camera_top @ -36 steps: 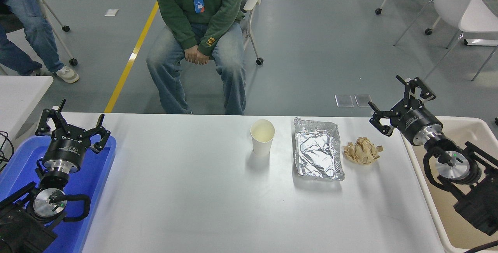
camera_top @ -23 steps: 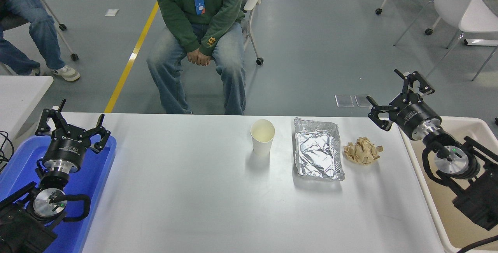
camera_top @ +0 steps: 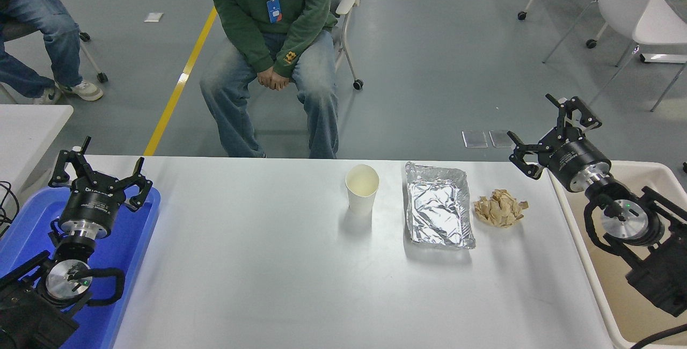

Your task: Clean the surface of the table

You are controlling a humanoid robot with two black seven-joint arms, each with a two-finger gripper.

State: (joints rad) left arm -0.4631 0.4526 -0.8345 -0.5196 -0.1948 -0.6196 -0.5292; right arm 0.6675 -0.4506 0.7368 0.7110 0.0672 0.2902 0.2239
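Table surface (camera_top: 268,263) spans the foreground, carrying a paper cup (camera_top: 362,189), a foil tray (camera_top: 438,205) and crumpled brown paper (camera_top: 500,208) toward its right. Right gripper (camera_top: 553,129) hangs above the far right corner, fingers spread wide, empty. Left gripper (camera_top: 99,169) parked over the blue tray (camera_top: 134,241), fingers likewise wide.

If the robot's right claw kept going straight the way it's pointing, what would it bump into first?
Probably nothing: the open right gripper points about level and away past the table surface's far right corner, toward bare grey floor. Depth is hard to judge.
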